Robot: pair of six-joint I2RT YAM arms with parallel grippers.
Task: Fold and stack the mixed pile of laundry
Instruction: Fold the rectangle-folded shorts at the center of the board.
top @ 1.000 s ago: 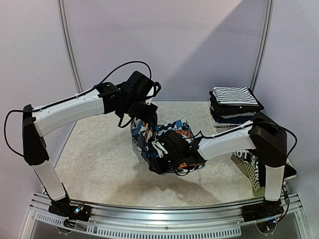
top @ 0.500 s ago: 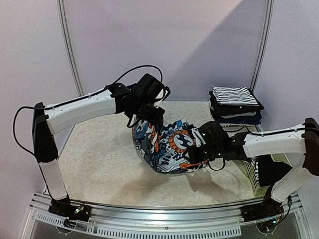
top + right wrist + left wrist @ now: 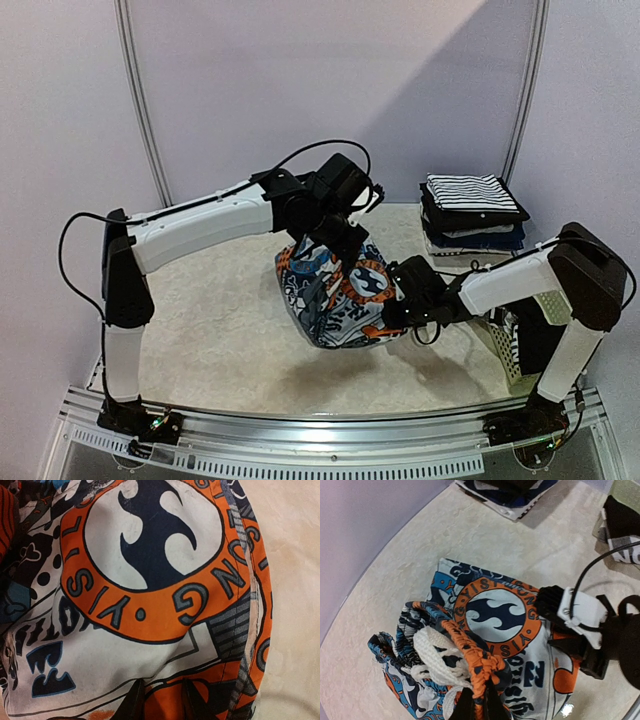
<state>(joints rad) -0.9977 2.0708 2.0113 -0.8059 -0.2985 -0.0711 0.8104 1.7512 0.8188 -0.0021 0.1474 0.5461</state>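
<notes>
My left gripper (image 3: 479,703) pinches the printed shorts (image 3: 335,292) at their orange edge; my right gripper (image 3: 162,696) is part open at their hem; the table (image 3: 200,320) lies open leftward.

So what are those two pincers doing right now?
Left pincer: closed, holding the printed shorts.
Right pincer: part open at the same shorts.

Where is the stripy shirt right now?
In the top view, the striped garment lies folded atop the stack at the far right of the table, beyond the basket.
</notes>
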